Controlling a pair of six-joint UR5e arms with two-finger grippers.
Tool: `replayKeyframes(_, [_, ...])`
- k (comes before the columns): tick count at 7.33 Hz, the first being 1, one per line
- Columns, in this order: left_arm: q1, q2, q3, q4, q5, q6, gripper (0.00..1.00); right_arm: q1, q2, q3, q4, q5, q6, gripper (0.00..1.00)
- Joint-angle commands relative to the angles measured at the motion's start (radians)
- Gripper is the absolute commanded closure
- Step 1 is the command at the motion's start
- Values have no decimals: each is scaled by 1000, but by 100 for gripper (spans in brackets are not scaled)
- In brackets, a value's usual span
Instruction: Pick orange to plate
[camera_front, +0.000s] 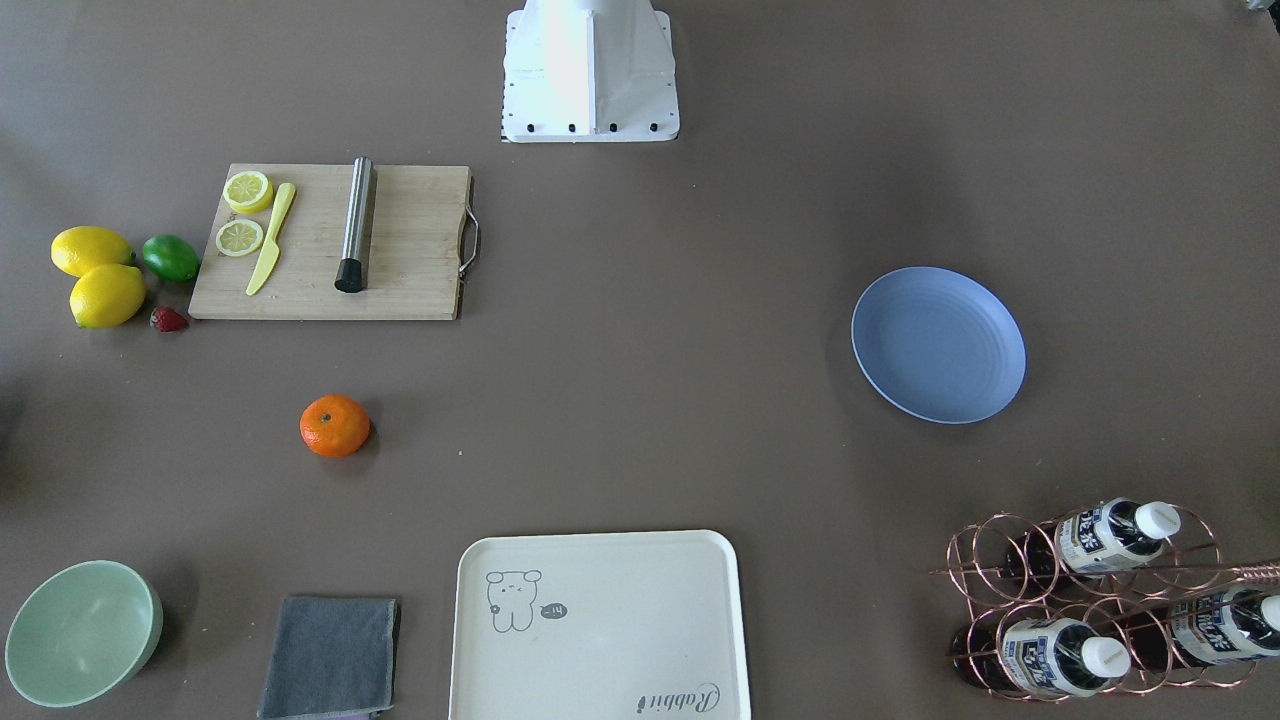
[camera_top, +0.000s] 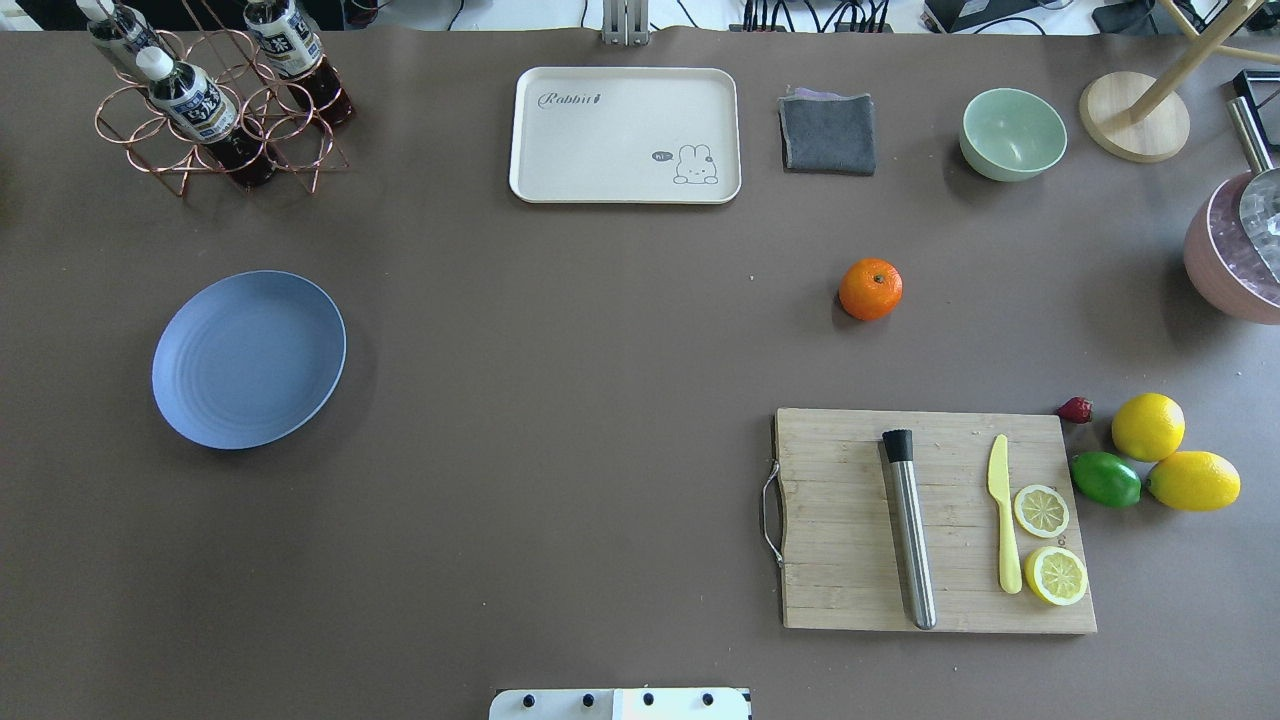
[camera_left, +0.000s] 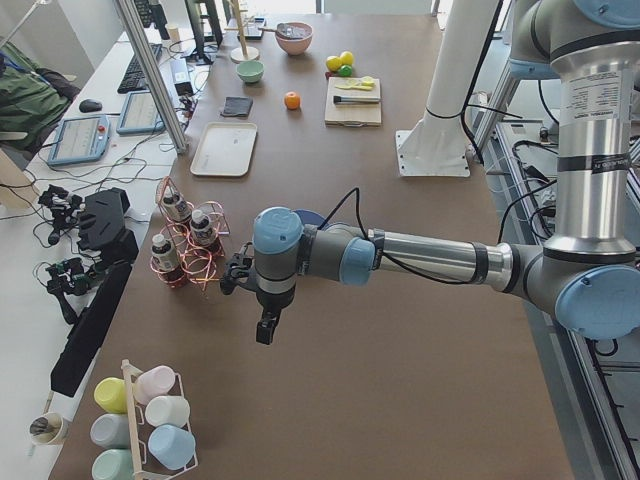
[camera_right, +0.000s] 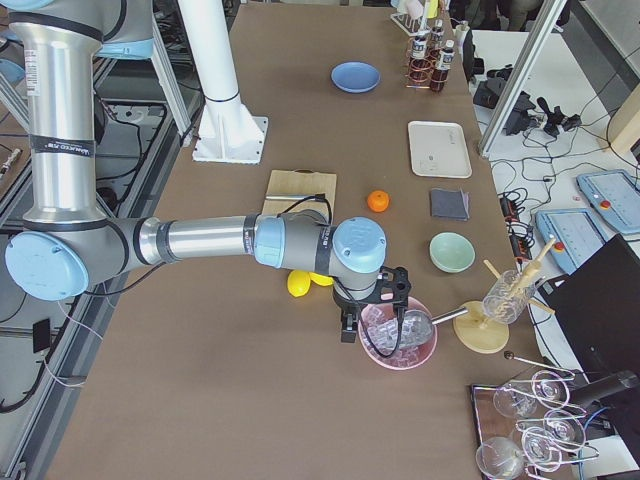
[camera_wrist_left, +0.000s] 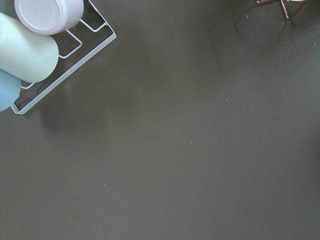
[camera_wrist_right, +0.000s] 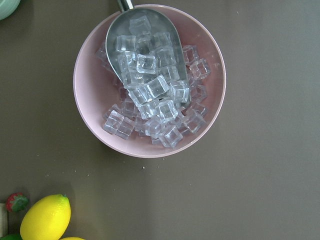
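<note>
The orange (camera_front: 335, 426) (camera_top: 870, 289) rests alone on the brown table, between the cutting board and the grey cloth. On the far side of the table lies the blue-lavender plate (camera_front: 938, 344) (camera_top: 249, 359), with nothing on it. Neither arm reaches into the overhead or front views. My left gripper (camera_left: 265, 330) hangs over bare table beyond the bottle rack, far from the plate; it is open. My right gripper (camera_right: 348, 328) hovers beside a pink bowl of ice, well away from the orange (camera_right: 378, 201); it is open.
A wooden cutting board (camera_top: 935, 520) carries a steel muddler, a yellow knife and lemon slices. Two lemons (camera_top: 1148, 427), a lime (camera_top: 1105, 479) and a strawberry sit beside it. Cream tray (camera_top: 625, 135), grey cloth (camera_top: 827, 133), mint bowl (camera_top: 1012, 134), copper bottle rack (camera_top: 215, 100), pink ice bowl (camera_wrist_right: 149, 80).
</note>
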Motion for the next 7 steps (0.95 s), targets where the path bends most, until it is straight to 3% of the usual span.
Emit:
replayKeyframes(1, [-1,-3,0,0,0,2,2,-9,8,0,0,-8,2,0])
replayKeyframes(7, [-1,-12,8,0,0,-3,2,-9,10,9,0,-5,0,0])
